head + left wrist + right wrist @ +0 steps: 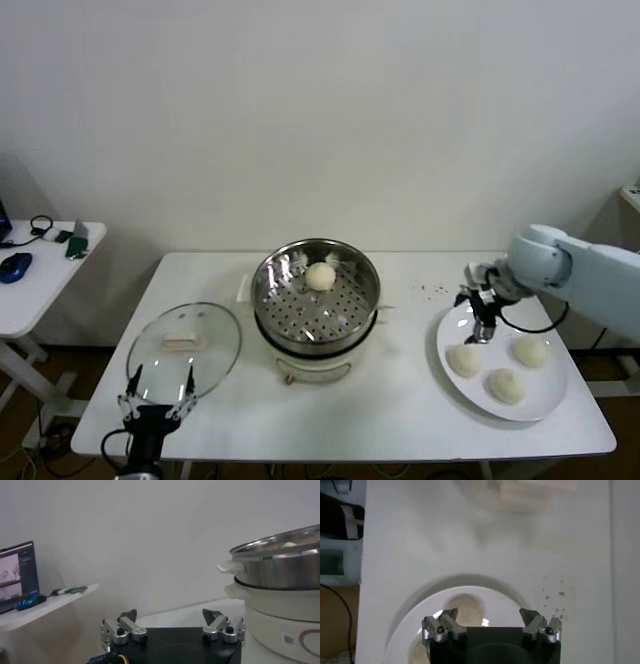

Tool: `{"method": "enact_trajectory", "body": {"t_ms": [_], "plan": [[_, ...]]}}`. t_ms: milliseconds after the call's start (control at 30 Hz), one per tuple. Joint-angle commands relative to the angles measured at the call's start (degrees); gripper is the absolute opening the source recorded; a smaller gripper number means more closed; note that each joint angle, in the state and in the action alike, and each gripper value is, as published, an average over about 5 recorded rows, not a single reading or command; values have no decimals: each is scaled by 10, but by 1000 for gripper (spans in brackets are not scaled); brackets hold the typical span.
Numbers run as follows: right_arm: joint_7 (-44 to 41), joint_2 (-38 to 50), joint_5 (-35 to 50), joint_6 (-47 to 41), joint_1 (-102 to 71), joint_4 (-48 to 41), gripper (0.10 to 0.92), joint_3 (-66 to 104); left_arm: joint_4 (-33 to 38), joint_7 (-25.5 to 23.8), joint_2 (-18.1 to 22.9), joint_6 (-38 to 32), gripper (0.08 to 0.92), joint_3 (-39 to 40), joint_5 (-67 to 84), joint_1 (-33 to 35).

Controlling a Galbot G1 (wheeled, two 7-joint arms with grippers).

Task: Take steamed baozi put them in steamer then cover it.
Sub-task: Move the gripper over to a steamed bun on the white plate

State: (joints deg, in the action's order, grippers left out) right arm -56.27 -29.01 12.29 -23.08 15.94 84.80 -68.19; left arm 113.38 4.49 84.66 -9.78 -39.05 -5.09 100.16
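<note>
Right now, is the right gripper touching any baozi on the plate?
Cannot tell. In the head view the right gripper, open, sits just above the nearest baozi on the plate, with no clear gap or contact. The right wrist view doesn't settle it.

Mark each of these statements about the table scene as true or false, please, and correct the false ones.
1. One baozi lies in the steamer. True.
2. The glass cover sits on the steamer. False: it lies on the table, on the robot's left.
3. Three baozi remain on the white plate. True.
4. The right gripper holds a baozi. False: it is open above the plate, holding nothing.
5. The left gripper is shut on the cover. False: it is open at the table's near edge.
</note>
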Motion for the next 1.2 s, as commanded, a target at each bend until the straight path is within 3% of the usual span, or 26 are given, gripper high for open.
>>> {"method": "enact_trajectory", "body": {"t_ms": [33,967,1200], "plan": [[-11,13,-28,18,-140,-60,823,92,-2,0,1,-1,823,0,0,3],[-18,-92,-38,41,-139,-156,823,89,-6,0,7,1,823,-4,-4,4],[-24,-91,-29,41,-133,-157,740,85,-6,0,7,1,823,-5,-4,3]]}}
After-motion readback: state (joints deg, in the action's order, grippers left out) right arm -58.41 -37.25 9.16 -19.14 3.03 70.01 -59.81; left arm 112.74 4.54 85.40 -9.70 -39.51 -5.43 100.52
